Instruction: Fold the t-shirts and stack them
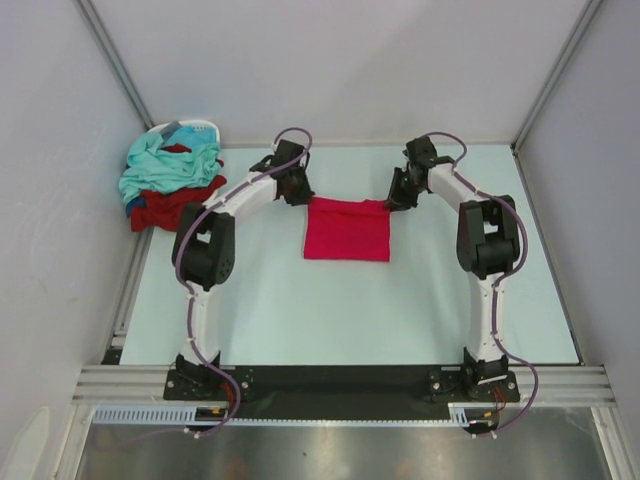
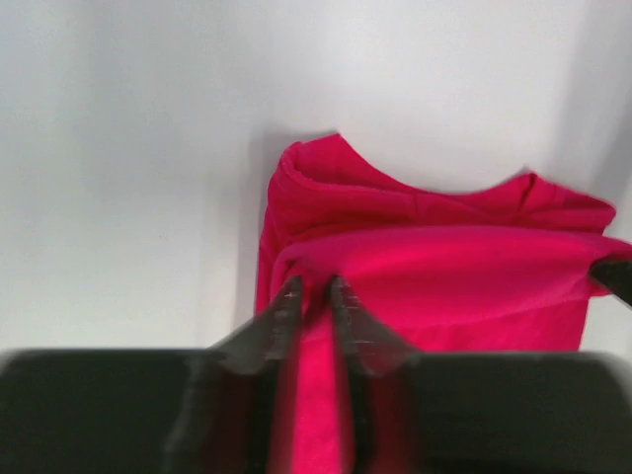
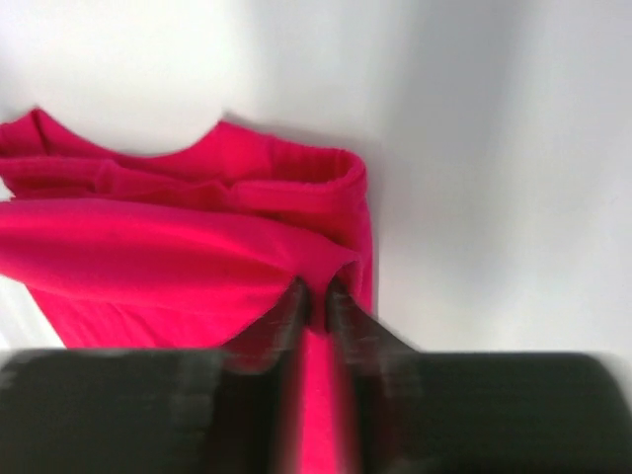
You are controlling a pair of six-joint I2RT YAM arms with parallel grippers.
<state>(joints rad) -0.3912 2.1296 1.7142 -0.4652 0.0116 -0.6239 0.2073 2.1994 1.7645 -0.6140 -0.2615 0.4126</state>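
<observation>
Both arms are reaching out over the far half of the bench (image 1: pixel 300 320), one at each far corner of the crimson-pink t-shirt (image 1: pixel 346 229). The shirt lies folded into a tidy rectangle near the middle, a little toward the far edge. Up close, the left gripper (image 2: pixel 316 288) has its jaws almost together, with a thin ridge of pink cloth pinched between them. The right gripper (image 3: pixel 316 288) looks the same on its corner, cloth tented up into the tips.

This is where I'd hold my breath. If one side lets go ahead of the other, the side that's holding could drag its corner and skew the rectangle. If the cloth clings to a pad as the arm lifts, the top layer may peel back and the fold come undone. The layers at the far edge look rumpled and rolled, not flat, so a small tug outward could open them.

Over in the far left corner the teal t-shirt (image 1: pixel 160 165) sits heaped on the maroon t-shirt (image 1: pixel 175 205), in the white basket (image 1: pixel 195 127). The left arm's elbow is near that heap, and a wide swing could catch it
</observation>
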